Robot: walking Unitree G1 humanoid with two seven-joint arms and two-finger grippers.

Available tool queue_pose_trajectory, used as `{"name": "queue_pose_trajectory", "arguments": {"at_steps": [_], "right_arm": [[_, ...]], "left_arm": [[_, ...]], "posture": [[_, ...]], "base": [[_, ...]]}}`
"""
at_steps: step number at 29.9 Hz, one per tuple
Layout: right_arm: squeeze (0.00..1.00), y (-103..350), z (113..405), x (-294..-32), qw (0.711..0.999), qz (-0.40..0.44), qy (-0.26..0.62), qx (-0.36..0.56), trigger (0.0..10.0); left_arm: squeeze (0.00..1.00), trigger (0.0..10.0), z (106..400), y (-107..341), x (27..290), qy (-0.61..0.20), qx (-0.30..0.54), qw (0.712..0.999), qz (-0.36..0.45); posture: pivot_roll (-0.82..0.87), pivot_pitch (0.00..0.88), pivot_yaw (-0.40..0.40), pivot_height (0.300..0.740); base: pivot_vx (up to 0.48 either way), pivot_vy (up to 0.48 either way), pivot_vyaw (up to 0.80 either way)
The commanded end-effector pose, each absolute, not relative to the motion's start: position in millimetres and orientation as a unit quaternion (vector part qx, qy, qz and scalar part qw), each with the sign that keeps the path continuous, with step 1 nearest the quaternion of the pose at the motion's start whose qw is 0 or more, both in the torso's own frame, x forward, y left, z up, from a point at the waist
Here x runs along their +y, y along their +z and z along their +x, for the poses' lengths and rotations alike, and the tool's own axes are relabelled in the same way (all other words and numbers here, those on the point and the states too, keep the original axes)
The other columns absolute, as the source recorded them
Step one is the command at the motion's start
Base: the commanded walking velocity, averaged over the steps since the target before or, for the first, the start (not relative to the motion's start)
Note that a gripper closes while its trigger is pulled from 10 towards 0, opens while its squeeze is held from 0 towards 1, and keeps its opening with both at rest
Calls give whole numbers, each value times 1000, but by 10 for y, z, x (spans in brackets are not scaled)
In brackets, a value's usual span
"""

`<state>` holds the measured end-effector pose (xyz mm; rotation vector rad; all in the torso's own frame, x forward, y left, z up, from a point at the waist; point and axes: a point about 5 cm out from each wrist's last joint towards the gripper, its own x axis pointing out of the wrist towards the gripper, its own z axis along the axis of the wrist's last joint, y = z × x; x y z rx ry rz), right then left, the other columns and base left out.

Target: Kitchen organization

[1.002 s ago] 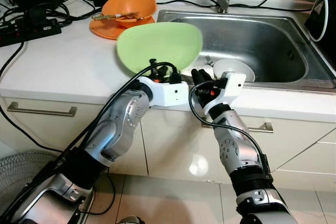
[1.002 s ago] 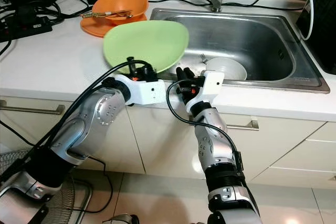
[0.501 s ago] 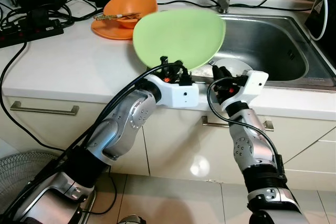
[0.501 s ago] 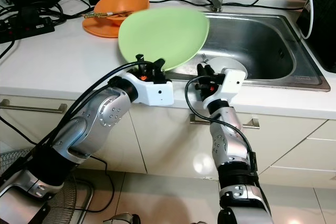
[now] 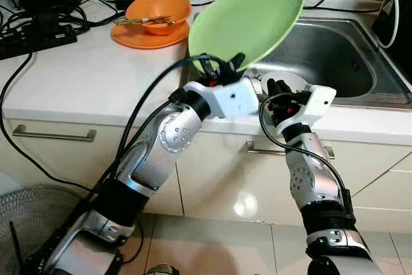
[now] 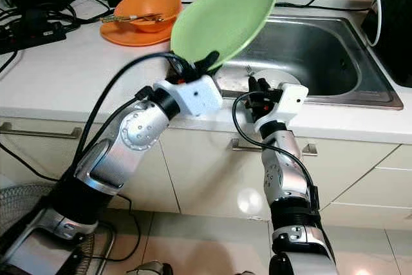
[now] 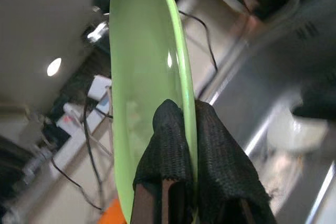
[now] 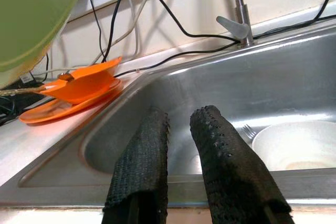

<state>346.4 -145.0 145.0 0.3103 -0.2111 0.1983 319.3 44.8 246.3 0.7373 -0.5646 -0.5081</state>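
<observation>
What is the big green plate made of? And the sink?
The green plate, pinched at its rim by the left gripper, looks like smooth plastic or melamine: even colour, thin edge, soft sheen. The sink looks like brushed stainless steel: grey, with dull streaky reflections.

Bright, even light; glare glints off the sink [image 5: 335,49] and floor [image 5: 244,204]; beyond the left gripper [image 7: 181,129], the background blurs.
</observation>
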Motion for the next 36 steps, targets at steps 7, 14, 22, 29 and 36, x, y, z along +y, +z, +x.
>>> {"name": "queue_pose_trajectory", "arguments": {"at_steps": [7,14,22,29,36], "right_arm": [[0,1466,3493,-1442,978,153,96,-107,10000],[0,1484,3496,-1408,977,153,102,-110,10000],[0,1489,3502,-1384,976,153,107,-110,10000],[0,1499,3508,-1354,975,154,112,-111,10000],[0,1509,3508,-1335,974,156,115,-113,10000]], "left_arm": [[0,10000,3208,2950,638,-218,-330,913,100],[0,10000,3246,3016,804,-250,-298,909,-151],[0,10000,3277,2945,883,-295,-256,871,-299],[0,10000,3291,2834,926,-345,-210,804,-436],[0,10000,3363,2600,977,-357,-164,762,-516]], "posture": [[75,19,33,740],[72,11,30,740],[70,0,28,740],[69,0,30,740],[67,0,31,740]], "base": [[0,0,0],[0,0,0],[0,0,0],[0,0,0],[0,0,0]]}}
